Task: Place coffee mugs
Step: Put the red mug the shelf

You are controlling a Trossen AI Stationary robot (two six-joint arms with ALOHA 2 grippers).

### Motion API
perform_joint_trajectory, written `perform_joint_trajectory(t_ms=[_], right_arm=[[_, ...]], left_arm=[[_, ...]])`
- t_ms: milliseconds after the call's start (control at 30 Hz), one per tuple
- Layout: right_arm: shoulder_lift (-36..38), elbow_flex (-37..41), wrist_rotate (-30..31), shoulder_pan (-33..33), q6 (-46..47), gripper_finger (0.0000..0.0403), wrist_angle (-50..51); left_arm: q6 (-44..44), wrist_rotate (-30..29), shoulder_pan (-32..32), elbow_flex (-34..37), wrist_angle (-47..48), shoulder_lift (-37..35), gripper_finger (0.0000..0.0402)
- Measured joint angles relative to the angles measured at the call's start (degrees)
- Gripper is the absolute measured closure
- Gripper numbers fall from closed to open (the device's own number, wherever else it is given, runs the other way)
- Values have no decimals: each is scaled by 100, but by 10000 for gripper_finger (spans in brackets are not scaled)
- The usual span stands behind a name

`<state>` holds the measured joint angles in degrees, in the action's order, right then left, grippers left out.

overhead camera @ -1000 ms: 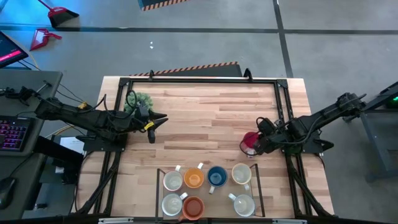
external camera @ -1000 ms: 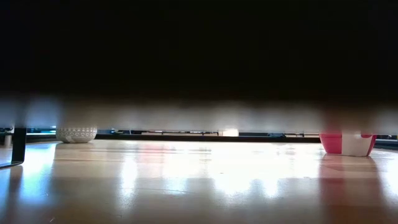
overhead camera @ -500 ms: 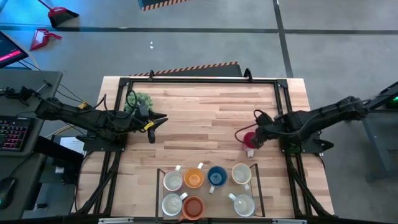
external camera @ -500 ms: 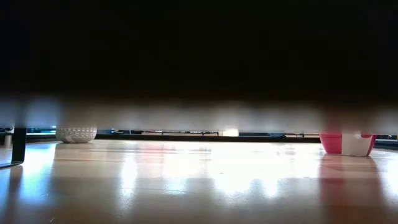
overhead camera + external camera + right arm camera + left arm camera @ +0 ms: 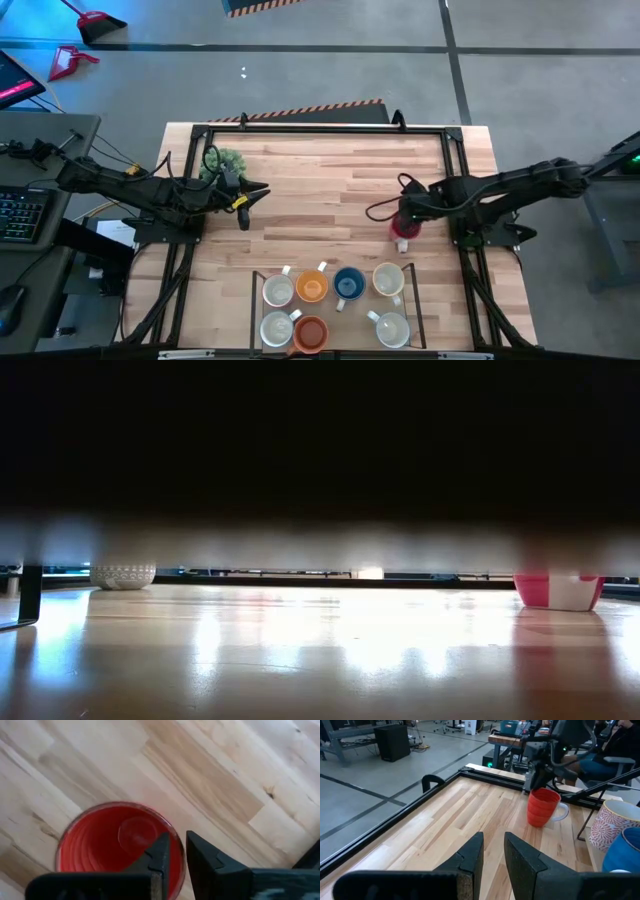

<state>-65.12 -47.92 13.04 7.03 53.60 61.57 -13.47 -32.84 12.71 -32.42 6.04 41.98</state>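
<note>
The right pincer (image 5: 405,212) hangs directly above the red mug (image 5: 402,228), its fingers nearly pressed together over the rim and pinching nothing. The mug stands upright on the counter (image 5: 320,190), just below the pincer. Seven other mugs (image 5: 335,300) sit in the rack nearer the front edge. The left pincer (image 5: 256,192) waits beside the plant (image 5: 225,160), fingers close together and empty

Eight mugs, one set apart

Red mug (image 5: 402,228) stands upright, alone on the bare wood; seven others (image 5: 330,304), white, orange and blue, sit in two rows near the table's front edge.
</note>
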Motion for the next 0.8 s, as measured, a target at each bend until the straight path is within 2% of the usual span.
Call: perform_joint_trajectory(t_ms=[367, 500, 800], right_arm=[[-494, 4, -215, -30, -479, 331, -64], [-803, 4, -398, -30, -676, 329, -66], [-1354, 4, -385, -30, -761, 331, -290]], left_arm=[[2, 0, 0, 0, 8, 0, 335], [2, 2, 2, 0, 9, 0, 335], [-2, 2, 0, 0, 11, 0, 335]])
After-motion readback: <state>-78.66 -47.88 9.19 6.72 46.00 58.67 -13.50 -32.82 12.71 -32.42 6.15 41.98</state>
